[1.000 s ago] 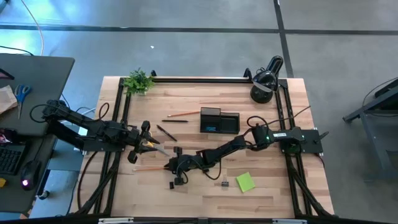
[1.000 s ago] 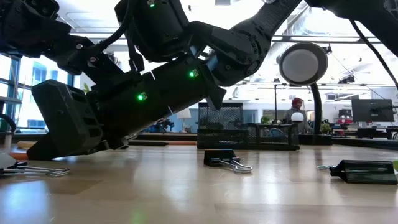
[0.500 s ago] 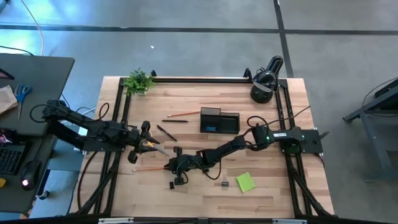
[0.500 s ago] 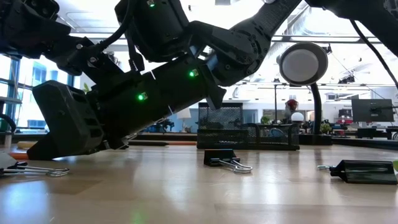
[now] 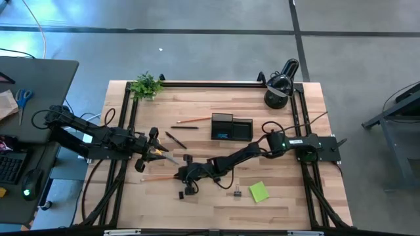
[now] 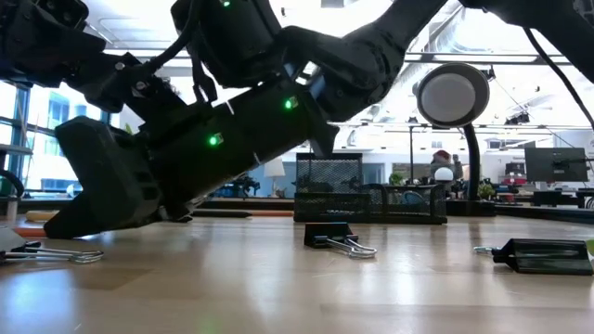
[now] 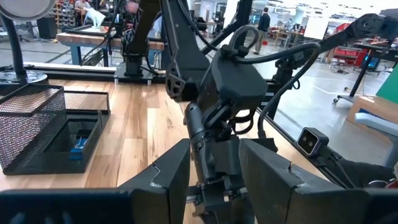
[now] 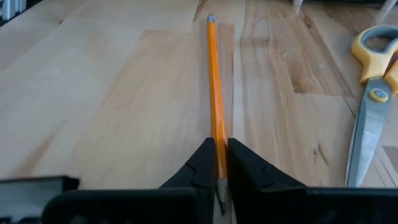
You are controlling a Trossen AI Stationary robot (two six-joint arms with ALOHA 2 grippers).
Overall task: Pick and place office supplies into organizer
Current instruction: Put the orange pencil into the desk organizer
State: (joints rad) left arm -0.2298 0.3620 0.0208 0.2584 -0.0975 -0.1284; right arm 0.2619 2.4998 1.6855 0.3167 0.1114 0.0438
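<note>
The orange pencil (image 8: 213, 81) lies lengthwise ahead of my right gripper (image 8: 221, 180), which is shut on it left of the table's middle (image 5: 177, 176). Yellow-handled scissors (image 8: 372, 93) lie flat beside the pencil. My left gripper (image 5: 154, 151) is open just over them, and its wrist view looks between its fingers at the right arm. The black mesh organizer (image 5: 231, 126) stands farther back with a small blue block (image 7: 78, 146) in it. A second pencil (image 5: 190, 120), a black pen (image 5: 175, 139), binder clips (image 6: 334, 237) and the lime-green sticky pad (image 5: 258, 191) lie on the wood. My right gripper pinches the orange pencil between its two fingers near its close end (image 8: 217, 146), opposite the grey-capped end (image 8: 210, 18). The fingers come low and slanting down from the table's right, lying along the pencil. The pencil points away toward the table's left, close over the wood.
A black domed lamp (image 5: 279, 85) stands at the far right corner and a small green plant (image 5: 146, 85) at the far left corner. The two arms are close together left of centre. Bare wood shows along the near edge and on the right.
In the low view, my right arm's wrist and gripper body have risen and tipped up a little. The left arm and the loose items have kept still.
</note>
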